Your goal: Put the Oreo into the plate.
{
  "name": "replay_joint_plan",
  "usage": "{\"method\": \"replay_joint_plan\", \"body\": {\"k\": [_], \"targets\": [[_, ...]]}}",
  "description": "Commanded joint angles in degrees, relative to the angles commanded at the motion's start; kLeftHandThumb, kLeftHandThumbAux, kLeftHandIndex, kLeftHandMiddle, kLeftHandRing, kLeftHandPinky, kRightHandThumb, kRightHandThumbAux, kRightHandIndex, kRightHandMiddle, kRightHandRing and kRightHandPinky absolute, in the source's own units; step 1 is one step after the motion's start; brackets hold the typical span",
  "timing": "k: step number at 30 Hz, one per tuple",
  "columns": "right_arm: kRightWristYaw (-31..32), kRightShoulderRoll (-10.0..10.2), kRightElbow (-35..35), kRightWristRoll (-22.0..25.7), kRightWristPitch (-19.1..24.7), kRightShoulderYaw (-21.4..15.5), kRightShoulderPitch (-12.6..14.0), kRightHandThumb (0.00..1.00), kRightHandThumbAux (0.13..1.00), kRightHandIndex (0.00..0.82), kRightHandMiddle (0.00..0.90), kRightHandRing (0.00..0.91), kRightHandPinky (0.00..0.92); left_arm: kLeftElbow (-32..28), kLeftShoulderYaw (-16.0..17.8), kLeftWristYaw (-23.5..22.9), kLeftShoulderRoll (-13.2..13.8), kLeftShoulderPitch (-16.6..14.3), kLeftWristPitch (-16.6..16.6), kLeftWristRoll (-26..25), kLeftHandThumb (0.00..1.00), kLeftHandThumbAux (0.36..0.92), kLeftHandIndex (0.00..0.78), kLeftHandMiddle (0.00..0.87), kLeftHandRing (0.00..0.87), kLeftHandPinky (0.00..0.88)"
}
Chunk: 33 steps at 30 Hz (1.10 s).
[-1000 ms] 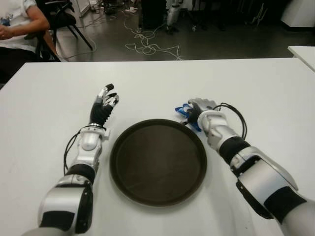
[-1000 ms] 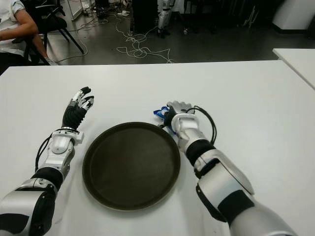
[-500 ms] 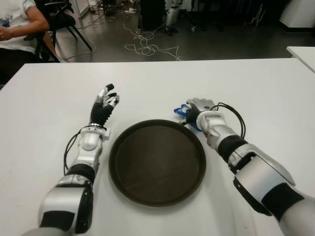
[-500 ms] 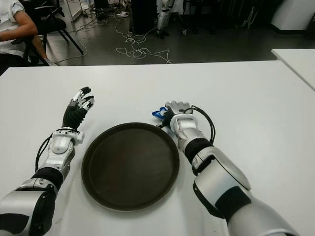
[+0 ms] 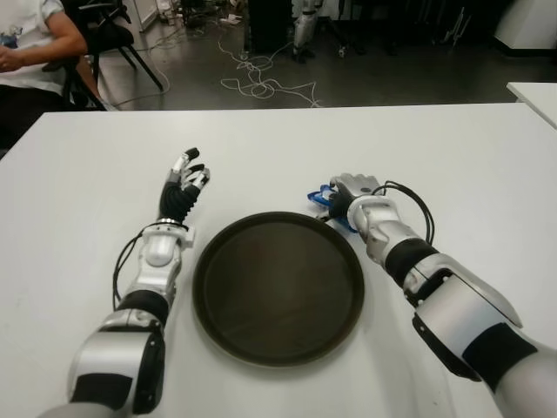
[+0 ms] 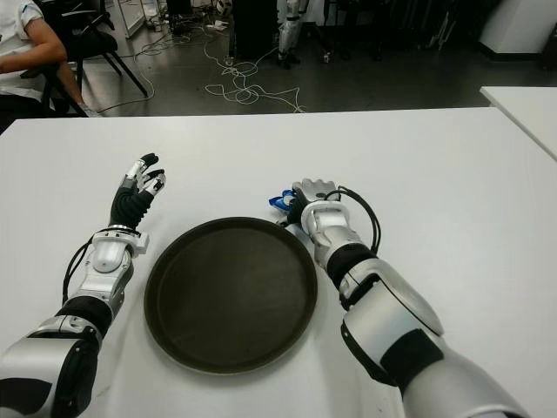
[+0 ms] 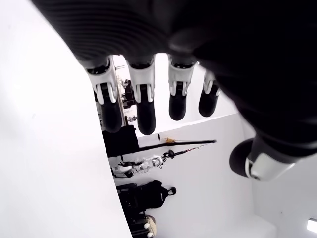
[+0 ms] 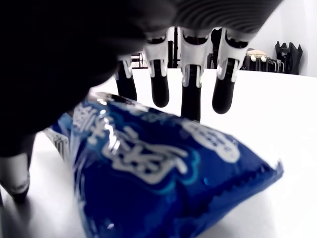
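Gripping: my right hand point(image 5: 350, 193) has its fingers point(image 8: 190, 89) over the Oreo point(image 8: 163, 183) packet, just beyond the plate point(image 5: 278, 287) rim on the white tabletop point(image 5: 435, 157).
Oreo: glossy blue crinkled foil pack; long axis runs across the palm, crimped end sticking out sideways.
Plate: round, dark, shallow, smooth.
Left hand point(image 5: 183, 187): beside the plate, fingers spread, holding nothing.
Change: nearly none; right hand barely shifted.
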Motion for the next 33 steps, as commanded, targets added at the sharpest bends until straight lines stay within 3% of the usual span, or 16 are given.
{"method": "replay_joint_plan", "body": {"k": [9, 15, 29, 33], "targets": [[-0.1, -0.3, -0.5, -1.3, 2.0, 1.3, -1.0, 0.000, 0.592, 0.204, 0.247, 0.305, 0.374, -0.5, -0.1, -0.1, -0.2, 0.2, 0.0, 0.0, 0.626, 0.494, 0.051, 0.108, 0.127, 0.184], [2.5, -0.5, -0.4, -1.9, 2.5, 2.5, -2.0, 0.000, 0.641, 0.216, 0.249, 0.304, 0.366, -0.8, -0.1, -0.5, -0.3, 0.2, 0.1, -0.2, 0.622, 0.482, 0.054, 0.107, 0.126, 0.186], [5.0, -2.2, -1.7, -2.1, 2.8, 3.4, -4.0, 0.000, 0.715, 0.268, 0.289, 0.336, 0.393, -1.4, -0.9, 1.2, -0.2, 0.8, -0.3, 0.5, 0.674, 0.502, 0.054, 0.112, 0.135, 0.204], [4.6, -3.2, -2.1, -1.3, 2.3, 2.7, -4.2, 0.000, 0.740, 0.322, 0.327, 0.373, 0.427, -1.7, -0.9, 1.4, -0.3, 0.9, -0.3, 0.4, 0.697, 0.507, 0.053, 0.114, 0.138, 0.210]]}}
